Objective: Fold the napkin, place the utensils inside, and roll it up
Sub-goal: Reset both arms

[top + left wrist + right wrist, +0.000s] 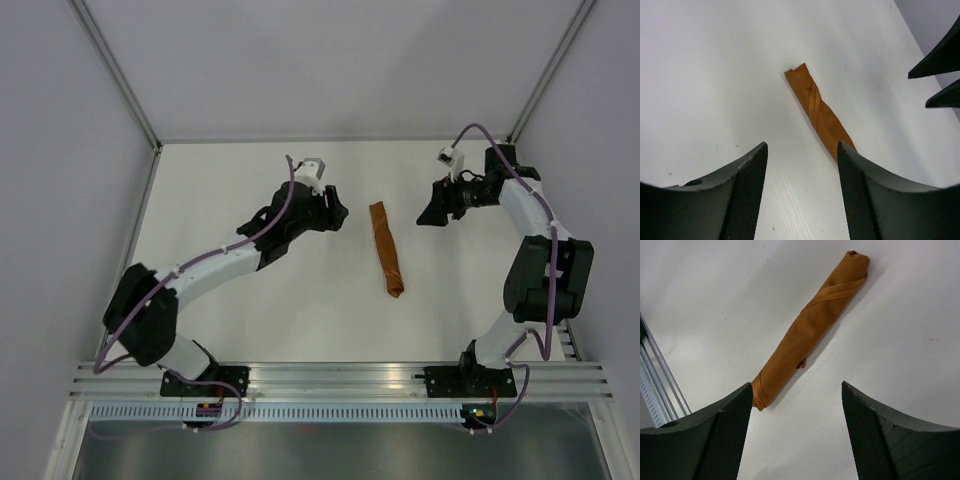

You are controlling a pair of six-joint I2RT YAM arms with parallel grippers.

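The left pincer [336,214] sits open about halfway with nothing between its fingers, just bare worktop [250,320] showing through the gap. The napkin [386,260] is off to its right, near but clearly apart. In the left wrist view it lies ahead of the fingertips and runs away at a slant.

The napkin itself is already a tight rust-orange roll lying flat on the worktop between the two arms, with a couple of wrapped edge bands crossing it toward one end. No utensils are showing, so there's no telling whether they're tucked inside.

Looks like light, soft cloth with a bit of sheen, so it'd probably squash under a grip, slide a little, and unwind if grabbed by a loose end. Best bet is likely pinching across the roll near the middle.

The right pincer [432,212] is spread wide and holds nothing. The roll lies to its left, near but not touching, ahead of its fingertips in its own wrist view.
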